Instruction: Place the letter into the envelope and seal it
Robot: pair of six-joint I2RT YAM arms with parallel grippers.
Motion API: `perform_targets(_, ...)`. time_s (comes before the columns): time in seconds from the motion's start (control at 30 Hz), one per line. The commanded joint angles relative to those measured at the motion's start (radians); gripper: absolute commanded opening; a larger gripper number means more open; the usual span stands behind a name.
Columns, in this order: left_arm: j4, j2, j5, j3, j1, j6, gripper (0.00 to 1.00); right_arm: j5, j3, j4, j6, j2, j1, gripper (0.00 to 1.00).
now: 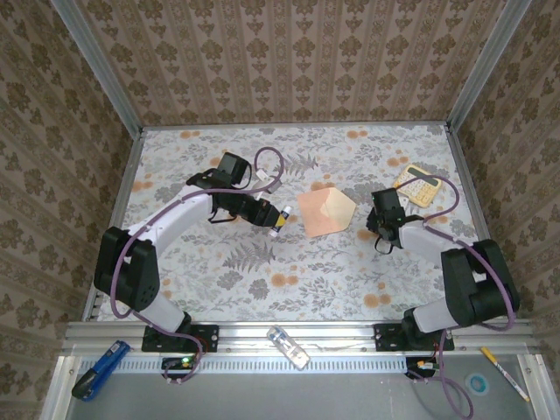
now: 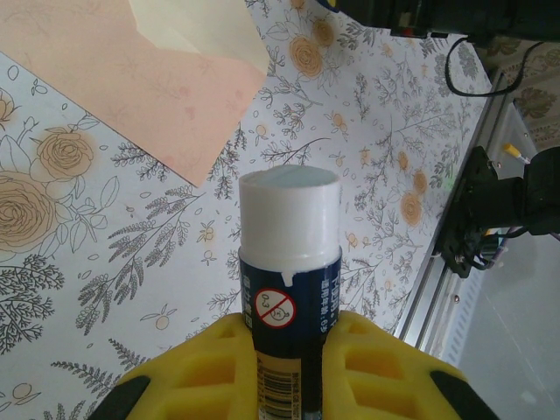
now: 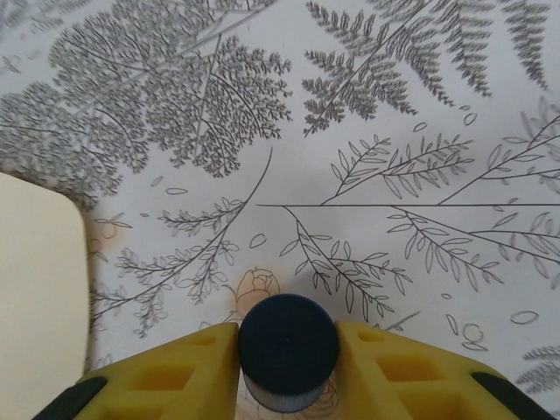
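Note:
The salmon-pink envelope (image 1: pixel 320 213) lies flat mid-table, its paler cream flap (image 1: pixel 341 205) open and pointing right. The letter is hidden. My left gripper (image 1: pixel 264 213) hovers just left of the envelope, shut on a blue glue stick (image 1: pixel 280 219). The left wrist view has the stick (image 2: pixel 290 262) upright between the yellow fingers (image 2: pixel 188 367), white glue exposed, and the envelope's corner (image 2: pixel 131 87) beyond it. My right gripper (image 1: pixel 380 233) is low over the table, right of the flap. Its fingers (image 3: pixel 184 367) press a dark blue cap (image 3: pixel 288 350) from both sides, and the flap's edge (image 3: pixel 39 306) is at left.
A yellow calculator (image 1: pixel 417 185) lies at the back right, near the right arm. On the front rail are a small clear bottle (image 1: pixel 289 346), a blue tool (image 1: pixel 96 367) and a pen (image 1: pixel 503 372). Patterned walls enclose the table.

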Motion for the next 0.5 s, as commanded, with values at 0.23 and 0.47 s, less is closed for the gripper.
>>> perform_targets(0.23,0.021,0.007,0.028,-0.029,0.013,0.004,0.1,0.035,0.036,0.101,-0.027,0.068,0.013,0.36)
perform_targets(0.47,0.024,0.008,0.033,-0.036,0.017,0.002,0.1,0.031,0.051,0.108,-0.032,0.09,0.015,0.36)
